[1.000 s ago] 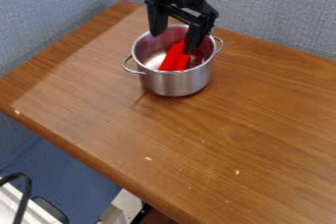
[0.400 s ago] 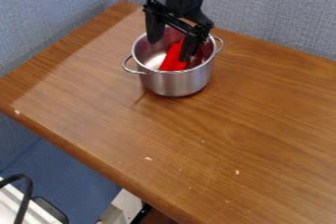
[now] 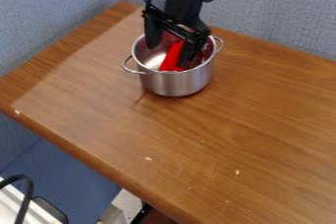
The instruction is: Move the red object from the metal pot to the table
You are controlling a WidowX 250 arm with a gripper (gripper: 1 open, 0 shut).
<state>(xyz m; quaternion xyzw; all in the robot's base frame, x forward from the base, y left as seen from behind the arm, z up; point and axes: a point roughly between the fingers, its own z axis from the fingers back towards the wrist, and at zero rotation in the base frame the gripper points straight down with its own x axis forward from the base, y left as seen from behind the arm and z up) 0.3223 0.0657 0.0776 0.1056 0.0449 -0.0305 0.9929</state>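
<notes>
Over the last second the end effector [image 3: 174,39] has sunk a little, its dark fingertips, already in the mouth of the pot [image 3: 172,67], now reaching slightly deeper; the pot itself has not shifted on the surface [image 3: 197,140]. The jaws stand wide, one finger on each side of the red object [image 3: 175,53], and they hold nothing yet. This reads as the last of the approach: the grasp looks about to be made, and lifting out and setting down remain undone. The red object lies inside the pot, leaning against the wall, its long axis running from lower left, down in the pot, to upper right near the far rim, so its upper end points toward the back of the surface. Its lower end is hidden by the pot's wall and one finger.
</notes>
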